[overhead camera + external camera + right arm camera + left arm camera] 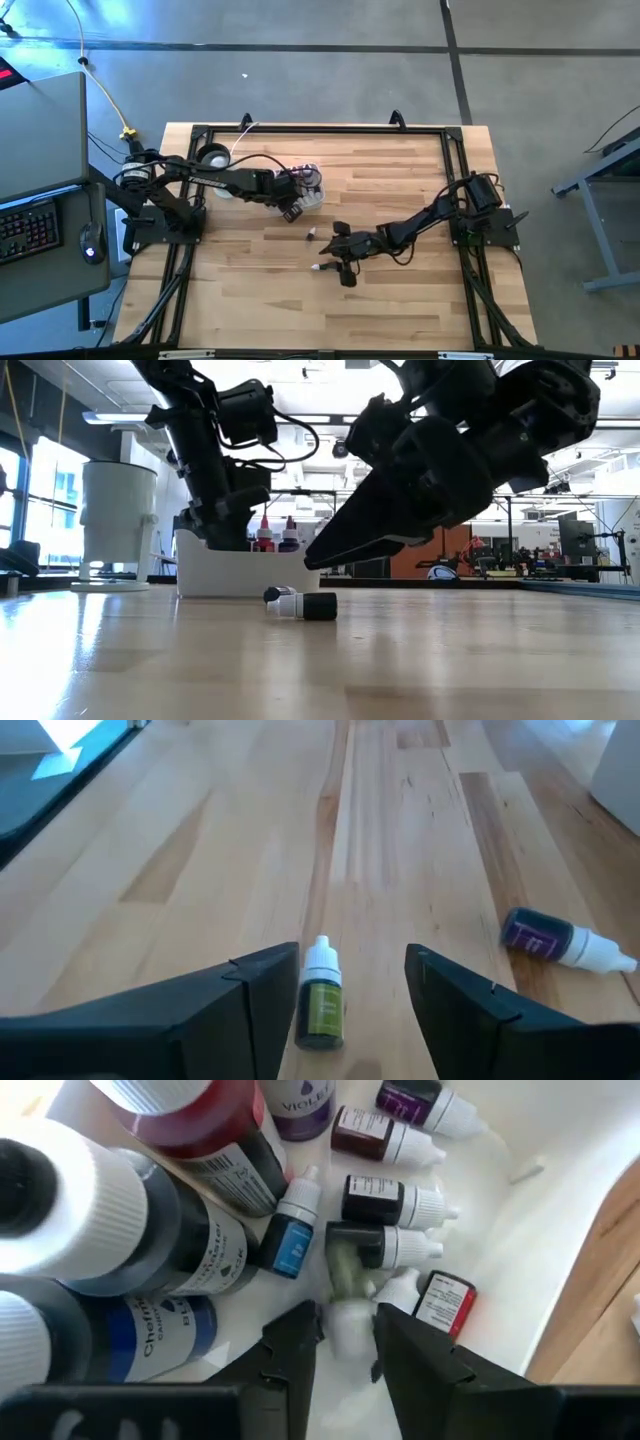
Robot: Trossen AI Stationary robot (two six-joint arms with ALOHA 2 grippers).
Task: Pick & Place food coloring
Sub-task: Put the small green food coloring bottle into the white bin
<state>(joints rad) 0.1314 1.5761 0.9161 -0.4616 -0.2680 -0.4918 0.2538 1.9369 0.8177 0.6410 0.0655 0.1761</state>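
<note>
Btwn open right end effector [345, 985] fingers: green bottle [321, 1002].

Open wood surrounds two fallen bottles [322, 1002]; the tray [560, 1210] looks tightly crowded.

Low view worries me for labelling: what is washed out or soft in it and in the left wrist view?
Low view: bright windows and ceiling lights glare behind, so both arms read as silhouettes; the wooden table shows pale reflections. The near right hand looks soft. Left wrist view: the closest food coloring bottles are blurred, the white tray nearly blown out.
</note>
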